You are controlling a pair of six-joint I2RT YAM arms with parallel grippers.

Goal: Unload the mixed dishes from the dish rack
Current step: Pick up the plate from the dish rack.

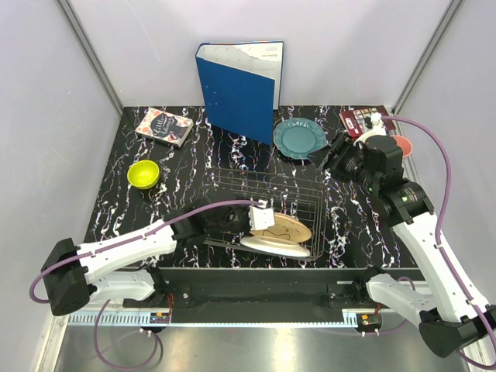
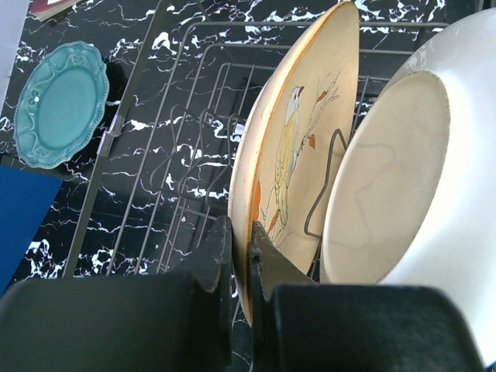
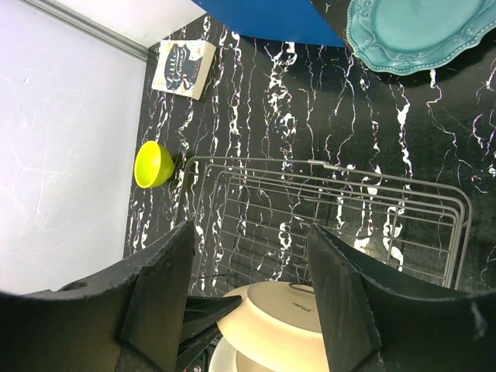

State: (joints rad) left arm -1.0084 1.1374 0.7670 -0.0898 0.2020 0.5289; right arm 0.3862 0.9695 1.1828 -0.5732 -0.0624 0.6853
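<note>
The left gripper (image 2: 249, 267) has its fingers (image 2: 215, 260) pressed onto the upper rim of the cream plate (image 2: 298, 132), one on each face, pinching it with no gap showing. The plate stands on edge among the wires of the rack (image 2: 116, 132), in the rack's near part. It is tilted a little, with the white plate (image 2: 411, 186) just beside it; whether the two touch I cannot tell.

The step in hand looks like the grasp of the cream plate: the grip is made, the plate not yet lifted. The next move calls for a pull up and out along the plate's own plane, so the rim clears the wires and does not drag the white plate. Then it needs a turn to lay it flat on the table (image 1: 194, 147). A pinch at the rim alone may let it swing.

The plate is smooth and pale cream, painted with a yellow bird on a twig and small orange leaves.

The right gripper (image 3: 248, 229) hangs over the far side, fingers spread and empty, near the teal plate (image 3: 418, 31), which lies out on the table, as does the bowl (image 1: 143, 173)
</note>
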